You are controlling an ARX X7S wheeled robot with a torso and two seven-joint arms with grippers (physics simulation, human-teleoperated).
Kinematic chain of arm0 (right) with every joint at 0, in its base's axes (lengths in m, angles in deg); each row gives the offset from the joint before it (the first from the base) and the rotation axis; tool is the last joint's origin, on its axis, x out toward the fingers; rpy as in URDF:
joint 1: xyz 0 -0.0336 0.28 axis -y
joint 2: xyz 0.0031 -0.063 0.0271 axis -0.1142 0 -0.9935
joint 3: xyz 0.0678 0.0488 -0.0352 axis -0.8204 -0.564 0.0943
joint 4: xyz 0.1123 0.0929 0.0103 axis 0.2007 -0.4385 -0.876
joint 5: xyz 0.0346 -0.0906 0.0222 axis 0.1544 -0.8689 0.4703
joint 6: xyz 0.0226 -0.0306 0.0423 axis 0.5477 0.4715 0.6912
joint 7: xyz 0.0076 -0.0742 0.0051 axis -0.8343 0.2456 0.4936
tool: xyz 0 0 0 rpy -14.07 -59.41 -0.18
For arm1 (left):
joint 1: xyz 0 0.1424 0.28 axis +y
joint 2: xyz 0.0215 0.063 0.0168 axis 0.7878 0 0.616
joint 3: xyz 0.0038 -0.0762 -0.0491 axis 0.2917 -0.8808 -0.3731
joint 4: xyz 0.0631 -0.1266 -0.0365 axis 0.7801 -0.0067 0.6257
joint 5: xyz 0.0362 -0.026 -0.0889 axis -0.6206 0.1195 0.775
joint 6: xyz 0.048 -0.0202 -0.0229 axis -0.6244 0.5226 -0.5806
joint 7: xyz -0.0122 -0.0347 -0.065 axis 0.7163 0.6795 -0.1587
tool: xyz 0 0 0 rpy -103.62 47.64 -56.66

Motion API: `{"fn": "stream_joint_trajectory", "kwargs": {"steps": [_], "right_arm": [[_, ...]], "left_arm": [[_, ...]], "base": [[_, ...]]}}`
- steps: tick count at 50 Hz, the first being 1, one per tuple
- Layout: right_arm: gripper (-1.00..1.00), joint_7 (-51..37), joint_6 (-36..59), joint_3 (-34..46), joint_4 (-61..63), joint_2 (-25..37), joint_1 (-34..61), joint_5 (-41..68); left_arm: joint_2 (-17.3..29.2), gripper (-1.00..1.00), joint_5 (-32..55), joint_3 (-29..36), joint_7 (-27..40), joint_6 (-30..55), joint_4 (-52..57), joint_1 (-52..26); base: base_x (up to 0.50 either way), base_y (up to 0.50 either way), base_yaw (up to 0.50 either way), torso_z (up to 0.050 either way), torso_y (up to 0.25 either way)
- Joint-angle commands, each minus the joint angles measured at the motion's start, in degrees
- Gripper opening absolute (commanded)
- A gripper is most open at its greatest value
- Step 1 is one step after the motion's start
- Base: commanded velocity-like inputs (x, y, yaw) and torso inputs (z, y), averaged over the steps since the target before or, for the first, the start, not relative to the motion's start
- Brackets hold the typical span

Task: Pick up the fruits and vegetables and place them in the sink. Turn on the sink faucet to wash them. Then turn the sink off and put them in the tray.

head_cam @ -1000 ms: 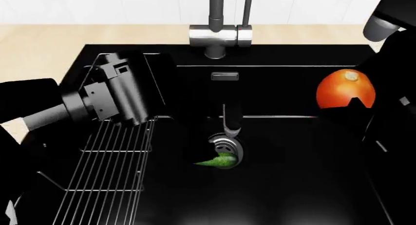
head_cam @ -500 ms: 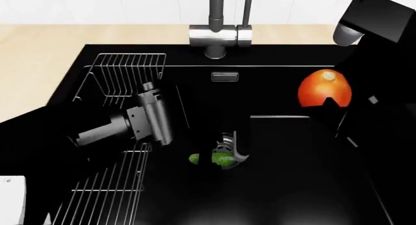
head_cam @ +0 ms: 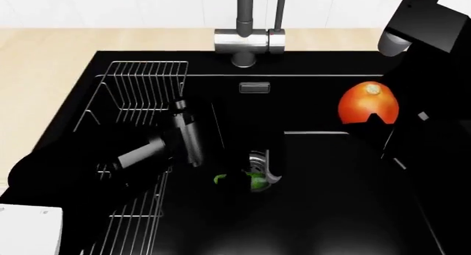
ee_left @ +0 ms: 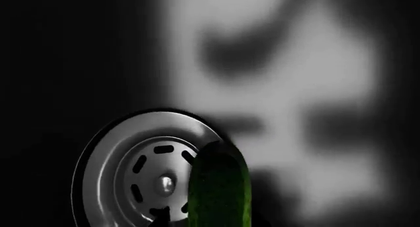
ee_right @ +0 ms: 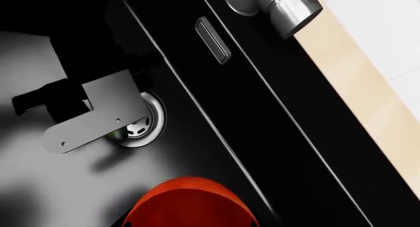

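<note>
cucumber (head_cam: pixel 254 181) lies on the sink (head_cam: pixel 331 211) drain, left hand (head_cam: pixel 243 175) around it, grip unclear; right hand (head_cam: pixel 379 122) grips fruit (head_cam: pixel 365 102) at 2 o'clock; washing remains.

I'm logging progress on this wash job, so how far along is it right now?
Early stage. The cucumber is already down in the sink, lying by the drain, with the left tool low over it. The red-orange fruit is in the right tool, held above the basin, not yet dropped. No water shows at the faucet. Washing, shutting off and moving both to the tray remain.
</note>
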Motion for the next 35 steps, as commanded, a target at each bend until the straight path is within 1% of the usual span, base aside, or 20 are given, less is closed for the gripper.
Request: {"fn": "stream_joint_trajectory", "kwargs": {"steps": [1, 5, 10, 12, 17, 21, 29, 33, 35], "right_arm": [[-1.0, 0.3, -0.2, 0.0, 0.3, 0.4, 0.1, -0.6], [-1.0, 0.4, -0.1, -0.1, 0.4, 0.4, 0.3, -0.5], [-1.0, 1.0, -0.2, -0.2, 0.0, 0.1, 0.7, -1.0], [-1.0, 1.0, -0.4, -0.2, -0.1, 0.0, 0.7, -1.1], [-1.0, 0.8, -0.9, -0.3, -0.8, -0.8, 0.3, -1.5], [-1.0, 0.7, -1.3, -0.3, -1.2, -0.9, 0.1, -2.0], [-1.0, 0.9, -0.9, -1.4, -1.2, 1.0, 1.6, -1.9], [-1.0, 1.1, -0.9, -2.0, -0.8, 2.2, 2.1, -1.5], [-1.0, 1.1, -0.8, -2.2, -0.7, 2.4, 2.3, -1.2]], "left_arm": [[0.6, -1.0, -2.1, 1.1, -3.0, 1.4, -0.2, 3.1], [2.3, -1.0, -1.1, 0.3, -2.7, 2.8, 3.8, 2.2], [5.4, -1.0, 1.8, -2.5, -1.7, 5.6, 11.1, -0.2], [6.8, -1.0, 3.7, -4.7, -0.6, 7.2, 14.6, -1.5], [10.2, -1.0, 10.1, -10.0, 3.1, 14.3, 25.6, -4.1], [12.0, -1.0, 14.3, -13.8, 5.1, 17.7, 30.3, -5.4], [14.9, -1.0, 20.4, -20.4, 10.6, 22.4, 35.4, -6.6], [16.3, -1.0, 17.8, -19.9, 6.5, 17.5, 30.4, -6.8], [16.7, -1.0, 17.4, -20.4, 5.7, 16.2, 28.6, -6.9]], "base": [[0.0, 0.0, 0.0, 0.0, -0.011], [0.0, 0.0, 0.0, -0.004, -0.003], [0.0, 0.0, 0.0, 0.0, 0.0], [0.0, 0.0, 0.0, 0.0, 0.0], [0.0, 0.0, 0.0, 0.0, 0.0], [0.0, 0.0, 0.0, 0.0, 0.0], [0.0, 0.0, 0.0, 0.0, 0.0], [0.0, 0.0, 0.0, 0.0, 0.0], [0.0, 0.0, 0.0, 0.0, 0.0]]}}
